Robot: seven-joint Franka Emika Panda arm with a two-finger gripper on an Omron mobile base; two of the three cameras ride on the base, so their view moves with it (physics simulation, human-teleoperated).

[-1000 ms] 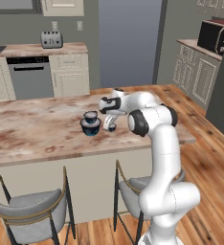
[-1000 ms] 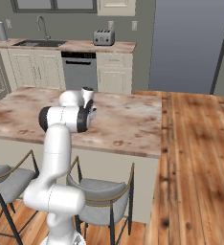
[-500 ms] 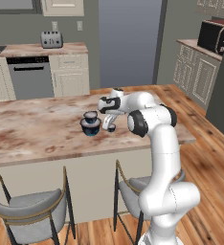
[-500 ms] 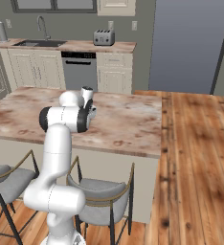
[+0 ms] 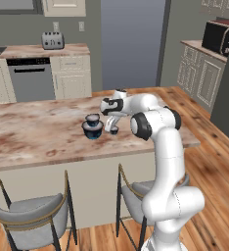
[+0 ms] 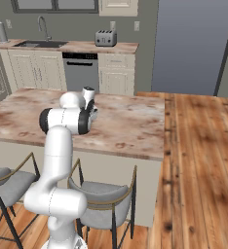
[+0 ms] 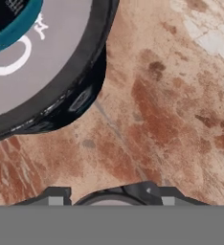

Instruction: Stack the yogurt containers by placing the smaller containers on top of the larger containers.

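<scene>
- Reaching low over the island counter [image 5: 48,132], the gripper [image 5: 113,128] has its fingers closed round the tiny tub [image 5: 114,130].
- The stacked larger tubs [image 5: 92,127] stand just beside it.

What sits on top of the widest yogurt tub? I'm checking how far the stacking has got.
The medium tub sits on the widest tub, so that tier looks done. The tiny tub stands beside them on the island counter, under the gripper. The widest tub's inside is covered.

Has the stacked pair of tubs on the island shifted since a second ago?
No. In the left base view the stacked tubs sit at the same spot on the island counter, left of the gripper.
</scene>
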